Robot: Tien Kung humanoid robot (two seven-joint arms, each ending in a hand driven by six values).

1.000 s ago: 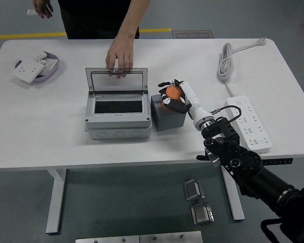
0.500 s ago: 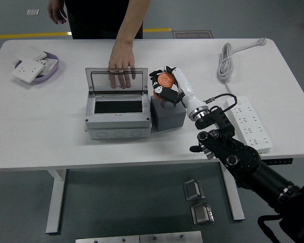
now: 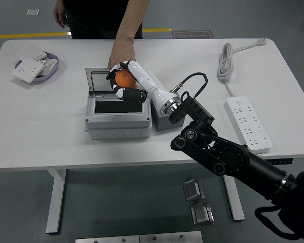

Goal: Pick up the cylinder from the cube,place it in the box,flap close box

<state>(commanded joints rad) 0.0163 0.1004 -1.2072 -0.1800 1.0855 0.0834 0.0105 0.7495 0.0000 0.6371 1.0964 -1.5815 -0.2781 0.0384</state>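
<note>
Cylinder carried off the cube to the box

The right hand [image 3: 122, 85], fingers pinching the orange cylinder [image 3: 123, 78], has swung left from the cube [image 3: 162, 121] and hangs over the box [image 3: 117, 119] opening; a person's hand [image 3: 120, 54] seemingly steadies the raised flap [image 3: 97, 81]; release comes next

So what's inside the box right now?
The box opening shows only a dark interior, nothing visible inside. The right hand holds the orange cylinder in front of its raised lid, hiding part of it.
</note>
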